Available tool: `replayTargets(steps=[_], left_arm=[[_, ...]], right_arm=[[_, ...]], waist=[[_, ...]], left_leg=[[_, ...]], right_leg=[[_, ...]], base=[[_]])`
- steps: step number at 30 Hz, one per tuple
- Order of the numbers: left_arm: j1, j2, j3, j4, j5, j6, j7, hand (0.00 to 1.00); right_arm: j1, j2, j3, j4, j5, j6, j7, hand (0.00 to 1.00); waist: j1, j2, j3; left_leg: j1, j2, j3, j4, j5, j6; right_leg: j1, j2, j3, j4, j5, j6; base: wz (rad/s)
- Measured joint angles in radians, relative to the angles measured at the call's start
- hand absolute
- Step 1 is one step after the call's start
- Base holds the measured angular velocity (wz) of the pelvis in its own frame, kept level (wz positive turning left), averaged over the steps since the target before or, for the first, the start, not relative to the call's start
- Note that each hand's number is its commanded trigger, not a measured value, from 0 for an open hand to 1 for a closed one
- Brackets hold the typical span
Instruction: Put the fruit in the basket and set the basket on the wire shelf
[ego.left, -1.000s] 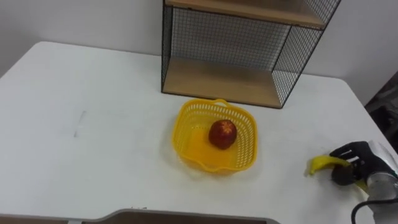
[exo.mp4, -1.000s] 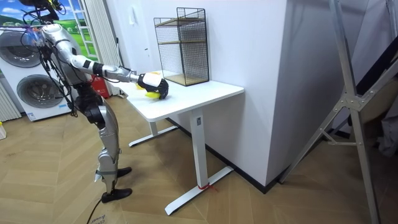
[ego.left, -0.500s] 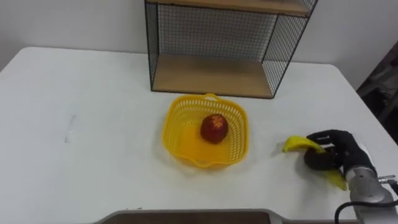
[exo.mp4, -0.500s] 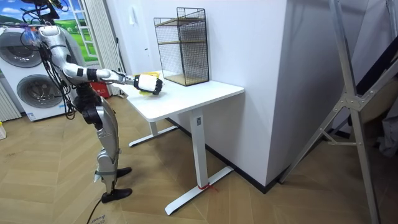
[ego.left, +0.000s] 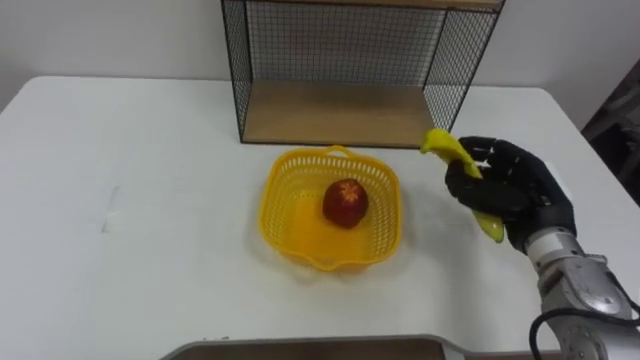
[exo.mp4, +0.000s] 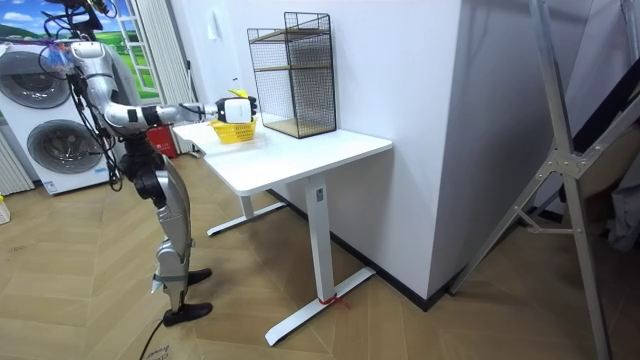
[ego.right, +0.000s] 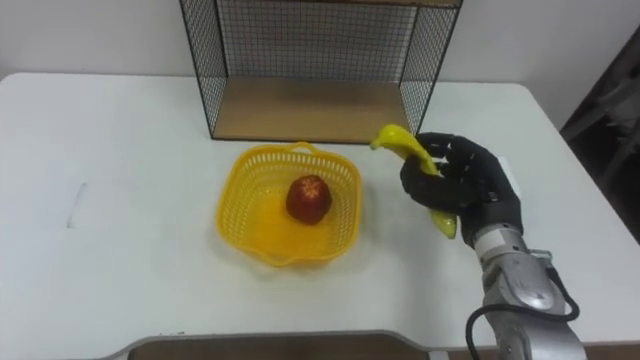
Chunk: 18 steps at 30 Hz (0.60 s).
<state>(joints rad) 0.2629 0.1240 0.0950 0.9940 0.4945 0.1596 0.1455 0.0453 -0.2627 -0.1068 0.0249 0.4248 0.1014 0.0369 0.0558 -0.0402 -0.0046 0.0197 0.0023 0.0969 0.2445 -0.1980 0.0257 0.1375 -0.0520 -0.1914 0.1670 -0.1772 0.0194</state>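
Right hand (ego.left: 508, 192) is the black-gloved one coming in from the lower right. Its fingers are curled round a yellow banana (ego.left: 443, 149), so it's got a proper grip. One end of the banana pokes up toward the shelf and the other sticks out below the palm. The hand sits just to the right of the yellow plastic lattice basket (ego.left: 300, 232), close to the rim but not over it as far as I can tell.

In the basket there's a single round red fruit (ego.left: 345, 203) lying roughly in the middle. The basket stands on the white tabletop (ego.left: 120, 150), right in front of the black wire shelf with wooden boards (ego.left: 335, 115). The shelf's bottom board is bare, and the basket is near its front edge without touching it.

The eye views look down into the basket at a slant, so that's where the red fruit and the grip on the banana are easy to read. The room view gives the wider picture. The robot stands on a wood floor at the table's end on the room view's left, arm stretched out with the hand up off the tabletop beside the basket. It also takes in the full shelf with its two tiers against the wall, and a white washing machine (exo.mp4: 45, 130) behind the robot.
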Motion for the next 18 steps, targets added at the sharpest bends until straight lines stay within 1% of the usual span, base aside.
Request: replayTargets(steps=[2,5,7,10,13,14,18], left_arm=[[0.001,-0.001,0.0,0.003,0.0,0.0,0.0,0.0],[-0.001,0.0,0.0,0.017,-0.001,0.0,0.001,0.0],[0.0,0.0,-0.001,0.018,-0.002,-0.002,0.001,0.0],[0.0,0.0,-0.001,0.018,-0.002,-0.01,-0.002,0.0],[-0.001,0.002,0.0,0.018,-0.002,-0.015,-0.003,0.0],[0.0,0.004,0.0,0.016,-0.002,-0.015,-0.004,0.0],[-0.011,0.012,-0.003,0.008,-0.001,-0.015,-0.01,0.0]], right_arm=[[-0.003,0.0,0.0,0.0,0.0,-0.001,-0.001,1.0],[-0.014,0.0,0.0,-0.002,-0.004,-0.001,0.002,1.0],[-0.024,-0.001,0.003,-0.005,-0.032,-0.002,0.003,1.0],[-0.045,-0.001,0.009,-0.006,-0.093,-0.01,0.01,1.0],[-0.046,0.0,0.01,-0.033,-0.137,-0.014,0.012,1.0],[-0.049,-0.001,0.019,-0.047,-0.16,-0.014,0.012,1.0],[-0.108,-0.001,0.07,-0.069,-0.245,-0.014,0.013,1.0]], waist=[[-0.003,0.008,-0.0014],[-0.006,0.018,-0.0007],[-0.006,0.019,0.0004],[0.001,0.014,0.002],[0.005,0.003,0.0017],[0.01,-0.008,0.0033],[0.004,-0.034,0.0032]], left_leg=[[0.001,0.0,-0.003,0.0,0.0,0.0],[0.001,0.0,-0.006,0.004,0.0,0.0],[0.0,0.001,-0.003,0.005,0.0,0.0],[0.0,0.001,0.004,0.008,0.0,-0.001],[0.0,-0.001,0.008,0.009,0.0,0.0],[-0.002,-0.001,0.009,0.009,0.0,0.0],[-0.015,-0.001,0.004,0.01,0.001,-0.001]], right_leg=[[0.002,0.0,-0.003,0.0,0.0,0.0],[0.004,0.0,-0.007,0.001,0.0,0.0],[0.003,0.001,-0.004,0.001,0.0,0.0],[0.0,0.0,-0.002,0.001,-0.001,-0.001],[-0.006,-0.002,0.0,-0.001,-0.003,0.0],[-0.009,-0.002,0.0,0.0,-0.005,-0.001],[-0.02,-0.001,-0.003,-0.001,-0.006,-0.002]], base=[[0.05],[0.03],[-0.02],[-0.07],[-0.01],[0.0],[0.02]])
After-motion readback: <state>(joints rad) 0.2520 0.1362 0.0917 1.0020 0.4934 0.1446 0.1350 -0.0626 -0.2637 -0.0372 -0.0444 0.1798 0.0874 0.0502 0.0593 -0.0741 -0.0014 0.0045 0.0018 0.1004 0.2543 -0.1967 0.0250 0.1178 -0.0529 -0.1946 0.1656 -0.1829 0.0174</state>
